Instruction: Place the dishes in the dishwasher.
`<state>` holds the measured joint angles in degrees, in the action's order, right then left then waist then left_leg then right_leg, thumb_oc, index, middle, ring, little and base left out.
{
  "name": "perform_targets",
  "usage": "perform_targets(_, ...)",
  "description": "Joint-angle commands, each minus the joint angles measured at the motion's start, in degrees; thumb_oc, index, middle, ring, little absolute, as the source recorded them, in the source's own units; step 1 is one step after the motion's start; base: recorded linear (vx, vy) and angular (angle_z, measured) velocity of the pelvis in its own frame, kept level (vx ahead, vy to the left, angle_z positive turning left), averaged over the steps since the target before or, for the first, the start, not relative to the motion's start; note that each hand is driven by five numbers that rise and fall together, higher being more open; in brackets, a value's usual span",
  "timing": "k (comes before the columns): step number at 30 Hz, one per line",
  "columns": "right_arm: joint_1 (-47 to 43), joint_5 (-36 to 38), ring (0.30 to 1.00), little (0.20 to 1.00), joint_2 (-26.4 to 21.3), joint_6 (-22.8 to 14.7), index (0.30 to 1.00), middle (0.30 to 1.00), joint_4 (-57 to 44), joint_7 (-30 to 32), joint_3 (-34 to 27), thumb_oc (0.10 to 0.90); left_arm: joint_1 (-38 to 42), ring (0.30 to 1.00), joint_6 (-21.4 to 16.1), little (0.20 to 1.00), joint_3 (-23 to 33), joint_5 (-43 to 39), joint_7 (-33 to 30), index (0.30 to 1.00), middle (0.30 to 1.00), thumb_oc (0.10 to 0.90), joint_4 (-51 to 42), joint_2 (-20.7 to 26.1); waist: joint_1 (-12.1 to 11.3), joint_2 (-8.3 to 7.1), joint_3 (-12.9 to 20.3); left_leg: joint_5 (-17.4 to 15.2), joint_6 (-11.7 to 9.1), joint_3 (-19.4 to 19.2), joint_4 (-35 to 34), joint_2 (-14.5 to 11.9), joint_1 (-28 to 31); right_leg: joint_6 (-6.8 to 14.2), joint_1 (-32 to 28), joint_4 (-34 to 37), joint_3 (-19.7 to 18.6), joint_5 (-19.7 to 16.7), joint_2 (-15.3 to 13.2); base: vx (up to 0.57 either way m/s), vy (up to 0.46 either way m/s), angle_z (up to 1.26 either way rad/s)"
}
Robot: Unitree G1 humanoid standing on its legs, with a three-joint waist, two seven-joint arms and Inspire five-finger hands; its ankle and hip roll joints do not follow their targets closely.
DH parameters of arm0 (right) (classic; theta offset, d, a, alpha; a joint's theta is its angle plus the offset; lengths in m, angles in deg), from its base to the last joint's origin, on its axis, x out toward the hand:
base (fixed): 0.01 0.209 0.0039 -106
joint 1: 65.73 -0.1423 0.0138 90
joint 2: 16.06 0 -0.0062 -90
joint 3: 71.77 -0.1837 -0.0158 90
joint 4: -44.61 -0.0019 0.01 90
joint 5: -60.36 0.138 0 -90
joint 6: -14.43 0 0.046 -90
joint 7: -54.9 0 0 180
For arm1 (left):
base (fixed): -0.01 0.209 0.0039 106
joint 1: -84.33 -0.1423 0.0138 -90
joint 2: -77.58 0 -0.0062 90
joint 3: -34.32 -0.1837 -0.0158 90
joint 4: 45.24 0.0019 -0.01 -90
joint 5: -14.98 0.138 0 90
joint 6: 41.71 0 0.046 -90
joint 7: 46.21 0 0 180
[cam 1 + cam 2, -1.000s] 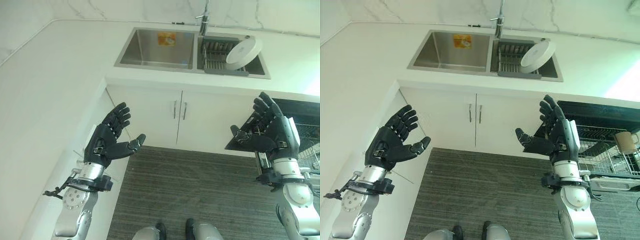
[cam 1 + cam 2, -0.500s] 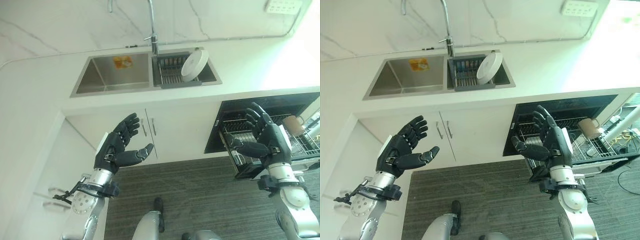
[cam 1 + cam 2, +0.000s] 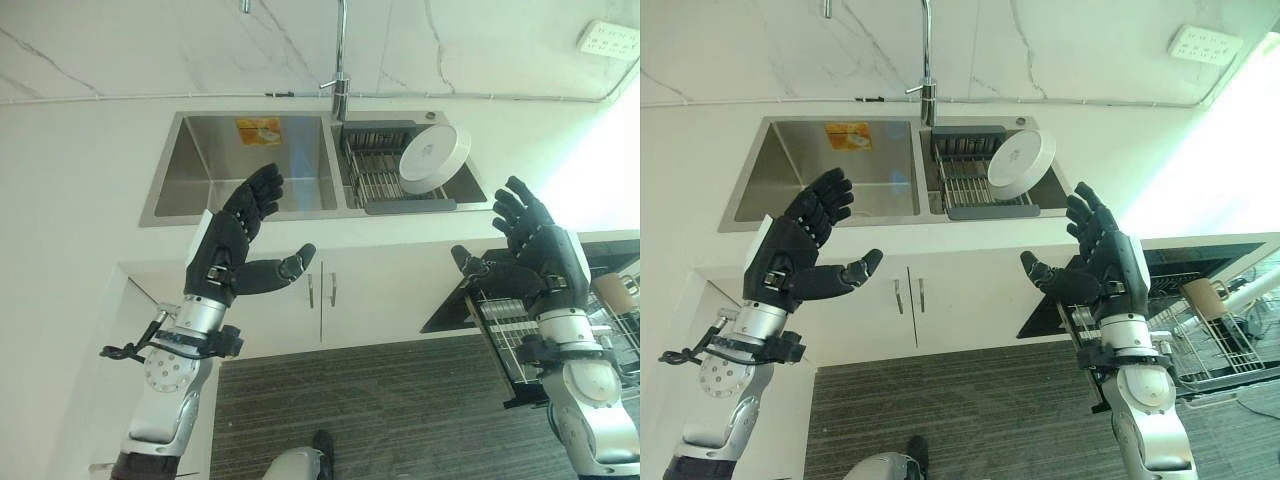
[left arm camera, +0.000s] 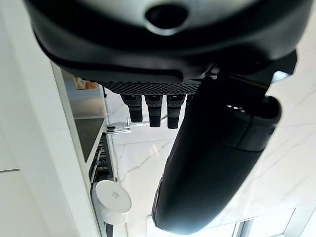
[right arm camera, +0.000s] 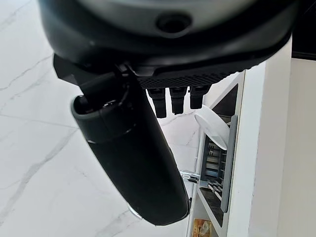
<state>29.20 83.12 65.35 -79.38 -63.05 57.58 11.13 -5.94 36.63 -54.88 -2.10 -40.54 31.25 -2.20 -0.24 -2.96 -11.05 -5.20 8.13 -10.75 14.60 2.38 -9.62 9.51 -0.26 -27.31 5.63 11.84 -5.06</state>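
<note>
Currently, hands: left hand (image 3: 228,262) and right hand (image 3: 535,262) raised, fingers spread, holding nothing.
Plate: white plate (image 3: 433,158) leans in sink rack (image 3: 378,180).
Dishwasher: open dishwasher (image 3: 1200,330) at right.

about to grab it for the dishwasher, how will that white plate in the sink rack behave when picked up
The white plate looks rigid and glazed, so probably stiff, smooth and somewhat slippery for the fingers. It leans tilted on the drying rack in the sink, so a nudge may slide or tip it. Likely breakable if dropped.
</note>
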Motion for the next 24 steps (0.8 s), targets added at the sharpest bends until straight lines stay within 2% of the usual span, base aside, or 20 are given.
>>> perform_targets(1,-5.09,1.22,0.9,0.9,-2.46,-5.45,0.9,0.9,-2.8,-2.35,-1.19,0.8,3.07,0.9,-6.73,0.9,2.36,2.13,-0.37,0.9,0.9,0.8,-7.38,3.84,-1.12,2.25,3.52,-6.72,-6.29,4.89,2.58,-3.97,1.31,-0.93,-1.33,9.5,8.06,-7.72,0.85,0.06,-0.065,-0.4)
perform_targets(3,-5.01,2.34,0.9,0.9,-4.2,-8.2,0.9,0.9,-2.38,-2.86,-2.05,0.8,4.17,0.9,-7.0,0.9,2.1,1.64,-0.46,0.9,0.9,0.8,-7.02,4.45,-0.38,2.0,2.0,-7.19,-6.84,5.17,2.58,-4.44,2.41,-1.53,3.28,10.12,6.48,-5.98,-2.54,0.04,-0.157,-0.33)
perform_targets(4,-5.08,2.47,0.9,0.9,-4.44,-9.85,0.9,0.9,-2.38,-2.86,-2.33,0.8,4.51,0.9,-7.11,0.9,1.74,2.13,-0.73,0.9,0.9,0.8,-7.02,4.45,-0.03,1.68,1.48,-7.7,-6.96,5.27,2.58,-4.43,2.81,-1.1,5.38,10.12,5.55,-7.78,-4.36,0.04,-0.136,0.0)
perform_targets(5,-5.12,2.36,0.9,0.9,-4.46,-10.2,0.9,0.9,-2.31,-2.85,-2.34,0.8,4.6,0.9,-7.13,0.9,1.66,2.21,-0.83,0.9,0.9,0.8,-6.98,4.45,-0.05,1.61,1.46,-7.76,-6.9,5.21,2.58,-4.35,2.79,-0.95,5.68,10.12,5.37,-8.09,-4.62,0.06,-0.136,0.13)
perform_targets(6,-5.61,0.88,0.9,0.9,-4.48,-11.43,0.9,0.9,-2.37,-2.23,-2.34,0.8,4.71,0.9,-7.02,0.9,1.38,2.65,-1.09,0.9,0.9,0.8,-7.1,4.31,0.16,1.19,1.0,-8.55,-7.01,5.23,2.58,-4.22,3.51,-0.23,8.23,10.12,4.49,-10.65,-6.74,0.07,-0.122,0.27)
perform_targets(8,-6.73,-1.08,0.9,0.9,-4.21,-10.94,0.9,0.9,-2.81,-1.31,-1.86,0.8,4.47,0.9,-6.08,0.9,1.15,2.68,-1.41,0.9,0.9,0.8,-7.71,4.14,0.11,0.81,0.42,-10.08,-7.11,5.64,2.58,-4.09,4.86,0.87,11.86,10.12,3.24,-13.26,-9.71,0.13,-0.195,0.28)
perform_targets(10,-7.46,-2.9,0.9,0.9,-4.43,-9.39,0.9,0.9,-3.19,-1.52,-1.45,0.8,3.79,0.9,-5.5,0.9,1.48,2.39,-1.25,0.9,0.9,0.8,-8.05,4.15,-0.18,0.51,0.14,-11.47,-6.89,6.3,2.58,-4.06,6.12,1.36,13.89,10.12,2.37,-14.35,-11.19,0.19,-0.228,0.24)
perform_targets(12,-6.83,-0.5,0.9,0.9,-5.2,-8.72,0.9,0.9,-3.86,-2.68,-1.96,0.8,2.47,0.9,-5.06,0.9,2.66,1.57,-0.48,0.9,0.9,0.8,-8.65,4.31,-0.35,0.11,0.12,-12.34,-6.74,7.68,2.58,-4.19,6.96,1.59,13.94,10.12,1.25,-13.79,-10.91,0.24,-0.342,0.34)
perform_targets(14,-6.23,5.79,0.9,0.9,-5.17,-7.7,0.9,0.9,-4.17,-4.61,-2.32,0.8,2.23,0.9,-4.29,0.9,2.82,0.35,0.48,0.9,0.9,0.8,-8.74,4.04,-0.49,-0.18,0.57,-12.36,-7.12,8.92,2.58,-4.44,7.07,1.69,12.81,10.12,0.58,-11.57,-10.2,0.28,-0.495,0.39)
perform_targets(15,-6.57,6.37,0.9,0.9,-4.54,-7.97,0.9,0.9,-3.83,-5.03,-1.73,0.8,2.02,0.9,-4.34,0.9,2.6,-0.24,0.44,0.9,0.9,0.8,-8.61,3.78,-0.88,-0.27,1.08,-12.16,-8.1,8.82,2.58,-5.78,7.31,1.94,11.62,10.12,2.43,-9.6,-10.19,0.25,-0.514,0.66)
perform_targets(17,-7.3,5.85,0.9,0.9,-4.67,-7.34,0.9,0.9,-3.86,-4.41,-1.09,0.8,1.84,0.9,-4.06,0.9,2.62,-0.47,0.05,0.9,0.9,0.8,-8.56,3.79,-1.13,-0.24,1.52,-11.95,-8.95,8.38,2.58,-7.34,7.7,1.92,11.02,10.12,3.97,-8.08,-9.89,0.24,-0.496,0.54)
perform_targets(18,-7.73,6.33,0.9,0.9,-5.06,-6.3,0.9,0.9,-3.85,-4.57,-1.07,0.8,1.1,0.9,-3.75,0.9,3.38,-1.83,-0.24,0.9,0.9,0.8,-8.8,3.79,-1.07,0.02,2.4,-11.64,-10.34,7.91,2.58,-9.37,8.48,1.03,10.39,10.12,5.4,-6.39,-9.09,0.25,-0.491,0.25)
perform_targets(21,-7.46,6.91,0.9,0.9,-5.58,-5.66,0.9,0.9,-4.2,-5.31,-1.61,0.8,-0.56,0.9,-4.18,0.9,4.69,-3.17,-0.19,0.9,0.9,0.8,-9.54,3.54,-0.48,0.6,3.39,-10.0,-12.5,6.4,2.58,-12.86,9.01,-1.57,9.78,10.12,6.8,-4.76,-6.77,0.23,-0.521,0.07)
perform_targets(22,-7.19,7.29,0.9,0.9,-6.01,-5.33,0.9,0.9,-4.08,-5.53,-1.85,0.8,-0.95,0.9,-4.52,0.9,4.96,-3.62,-0.41,0.9,0.9,0.8,-9.59,3.49,-0.19,0.83,3.51,-8.12,-13.31,5.53,2.58,-13.99,8.7,-2.8,9.28,10.12,6.86,-4.1,-5.42,0.15,-0.431,0.13)
perform_targets(23,-6.98,7.38,0.9,0.9,-6.14,-5.22,0.9,0.9,-4.05,-5.66,-1.97,0.8,-1.1,0.9,-4.64,0.9,5.02,-3.87,-0.43,0.9,0.9,0.8,-9.56,3.43,-0.12,0.91,3.49,-7.13,-13.53,5.31,2.58,-14.25,8.62,-3.22,9.07,10.12,6.89,-3.85,-4.97,0.16,-0.431,0.1)
perform_targets(24,-6.47,7.76,0.9,0.9,-6.41,-5.36,0.9,0.9,-4.02,-6.3,-2.25,0.8,-1.52,0.9,-5.01,0.9,5.12,-4.57,-0.4,0.9,0.9,0.8,-9.44,3.09,-0.01,1.08,3.34,-4.6,-13.8,5.19,2.58,-14.13,8.64,-3.91,8.64,10.12,6.65,-3.33,-4.21,0.1,-0.241,0.06)
